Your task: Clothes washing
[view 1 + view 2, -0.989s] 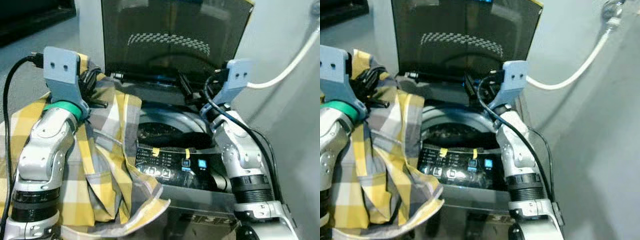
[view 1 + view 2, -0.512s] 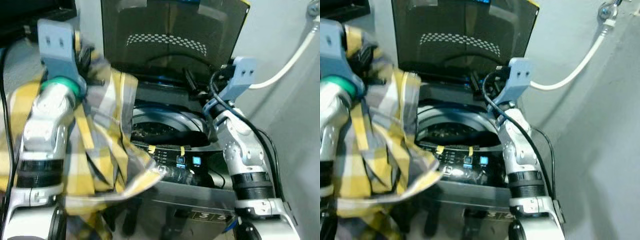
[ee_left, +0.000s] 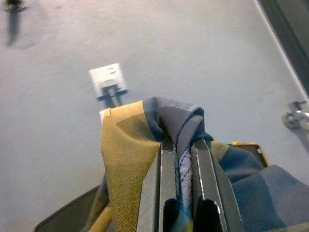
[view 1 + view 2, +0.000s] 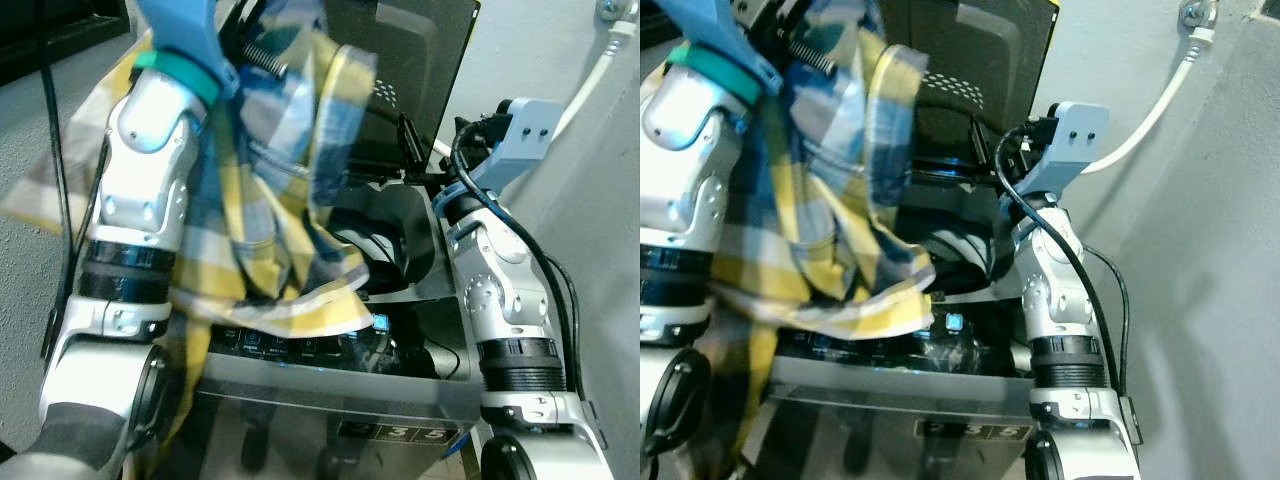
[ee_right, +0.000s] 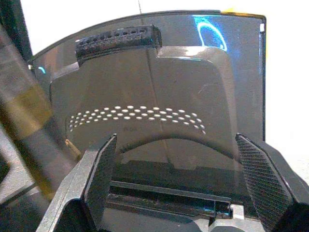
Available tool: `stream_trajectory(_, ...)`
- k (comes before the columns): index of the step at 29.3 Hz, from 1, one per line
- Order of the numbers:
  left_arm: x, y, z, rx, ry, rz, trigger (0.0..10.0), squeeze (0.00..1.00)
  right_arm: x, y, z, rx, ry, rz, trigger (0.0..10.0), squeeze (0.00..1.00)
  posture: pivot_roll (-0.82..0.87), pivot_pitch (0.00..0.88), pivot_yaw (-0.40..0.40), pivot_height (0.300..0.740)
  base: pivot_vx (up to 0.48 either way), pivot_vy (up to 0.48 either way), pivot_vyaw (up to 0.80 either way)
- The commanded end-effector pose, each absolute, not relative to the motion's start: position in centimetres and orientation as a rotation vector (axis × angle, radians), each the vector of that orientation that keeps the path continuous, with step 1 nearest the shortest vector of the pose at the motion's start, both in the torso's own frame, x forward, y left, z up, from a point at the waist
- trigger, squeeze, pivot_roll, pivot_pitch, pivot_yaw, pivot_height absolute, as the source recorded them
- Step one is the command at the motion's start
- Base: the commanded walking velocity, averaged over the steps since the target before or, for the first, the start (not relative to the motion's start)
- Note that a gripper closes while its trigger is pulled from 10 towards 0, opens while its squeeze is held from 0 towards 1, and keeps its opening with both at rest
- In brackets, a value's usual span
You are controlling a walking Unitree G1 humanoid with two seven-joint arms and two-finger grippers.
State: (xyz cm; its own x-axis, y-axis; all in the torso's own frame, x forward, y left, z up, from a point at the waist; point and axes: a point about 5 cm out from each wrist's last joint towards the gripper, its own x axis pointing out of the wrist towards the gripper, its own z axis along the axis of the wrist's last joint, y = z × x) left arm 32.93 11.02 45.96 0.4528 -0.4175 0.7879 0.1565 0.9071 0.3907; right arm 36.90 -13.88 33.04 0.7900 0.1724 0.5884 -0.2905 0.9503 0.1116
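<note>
- Our left gripper (image 3: 182, 193), clamped on the plaid shirt (image 4: 290, 190), has swung it higher, over the washing machine drum (image 4: 385, 245).
- Right gripper (image 5: 176, 193), fingers apart, faces the raised lid (image 5: 159, 96).
- Drop-in looks next.

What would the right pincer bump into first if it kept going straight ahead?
Probably the washer's raised dark lid. The right pincer is open and points straight at it, with nothing between. How far off the lid is, I can't tell.

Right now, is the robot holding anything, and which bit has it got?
The left pincer is shut on a bunched fold of the yellow and blue checked shirt, lifted over the washing machine. The right pincer is open and empty.
</note>
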Motion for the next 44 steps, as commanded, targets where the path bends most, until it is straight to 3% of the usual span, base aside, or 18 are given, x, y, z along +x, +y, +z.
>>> stream_trajectory(1, 32.2, 10.5, 47.4, 0.303, -1.135, -0.363, 10.0, 0.00, 37.0, -14.4, 33.3, 0.200, -0.623, 0.225, 10.0, 0.00, 0.02, 0.066, -0.013, 0.740, 0.000, 0.000, 0.00)
stream_trajectory(6, 31.0, 11.0, 50.8, 0.365, -1.306, -0.290, 10.0, 0.00, 36.9, -15.0, 33.4, 0.194, -0.632, 0.203, 10.0, 0.00, 0.02, 0.069, -0.002, 0.740, 0.000, 0.000, 0.00)
stream_trajectory(8, 31.5, 10.9, 50.7, 0.371, -1.264, -0.317, 10.0, 0.00, 36.9, -15.0, 33.2, 0.194, -0.627, 0.202, 10.0, 0.00, 0.02, 0.069, -0.001, 0.740, 0.000, 0.000, 0.00)
stream_trajectory(12, 36.5, 9.4, 44.1, 0.483, -0.759, -0.523, 10.0, 0.00, 36.8, -14.7, 32.4, 0.185, -0.599, 0.218, 10.0, 0.00, 0.02, 0.070, -0.005, 0.740, 0.000, 0.000, 0.00)
stream_trajectory(19, 38.0, 8.3, 36.7, 0.575, -0.474, -0.717, 10.0, 0.00, 36.9, -14.3, 32.1, 0.149, -0.580, 0.246, 10.0, 0.00, 0.02, 0.074, -0.008, 0.740, 0.000, 0.000, 0.00)
stream_trajectory(25, 38.3, 8.6, 34.2, 0.648, -0.434, -0.739, 10.0, 0.00, 37.0, -14.3, 32.1, 0.154, -0.578, 0.247, 10.0, 0.00, 0.02, 0.074, -0.004, 0.740, 0.000, 0.000, 0.00)
stream_trajectory(26, 38.2, 8.9, 33.3, 0.684, -0.412, -0.749, 10.0, 0.00, 37.0, -14.2, 32.1, 0.153, -0.568, 0.284, 10.0, 0.00, 0.02, 0.071, -0.002, 0.740, 0.000, 0.000, 0.00)
stream_trajectory(27, 37.5, 10.0, 31.8, 0.705, -0.337, -0.803, 10.0, 0.00, 35.8, -13.4, 31.5, 0.108, -0.489, 0.593, 10.0, 0.00, 0.02, 0.067, 0.001, 0.740, 0.000, 0.000, 0.00)
stream_trajectory(28, 37.5, 10.0, 31.8, 0.705, -0.337, -0.803, 10.0, 0.00, 35.8, -13.4, 31.5, 0.108, -0.489, 0.593, 10.0, 0.00, 0.02, 0.067, 0.001, 0.740, 0.000, 0.000, 0.00)
stream_trajectory(30, 37.0, 10.7, 31.1, 0.704, -0.290, -0.841, 10.0, 0.00, 34.0, -12.7, 30.5, 0.039, -0.420, 0.857, 10.0, 0.00, 0.02, 0.065, 0.002, 0.740, 0.000, 0.000, 0.00)
stream_trajectory(33, 37.0, 10.7, 31.1, 0.704, -0.290, -0.841, 10.0, 0.00, 34.0, -12.7, 30.5, 0.039, -0.420, 0.857, 10.0, 0.00, 0.02, 0.065, 0.002, 0.740, 0.000, 0.000, 0.00)
stream_trajectory(36, 35.0, 14.1, 30.1, 0.759, -0.161, -0.962, 10.0, 0.00, 30.3, -13.8, 28.3, -0.050, -0.272, 1.159, 10.0, 0.00, 0.02, 0.060, 0.009, 0.740, 0.000, 0.000, 0.00)
stream_trajectory(41, 34.1, 16.2, 30.1, 0.789, -0.104, -0.983, 10.0, 0.00, 29.2, -14.8, 27.3, -0.090, -0.198, 1.210, 10.0, 0.00, 0.02, 0.059, 0.010, 0.740, 0.000, 0.000, 0.00)
stream_trajectory(44, 34.2, 18.6, 30.6, 0.825, -0.093, -0.899, 10.0, 0.00, 28.7, -16.0, 27.1, -0.083, -0.152, 1.232, 10.0, 0.00, 0.03, 0.059, 0.007, 0.740, 0.000, 0.000, 0.00)
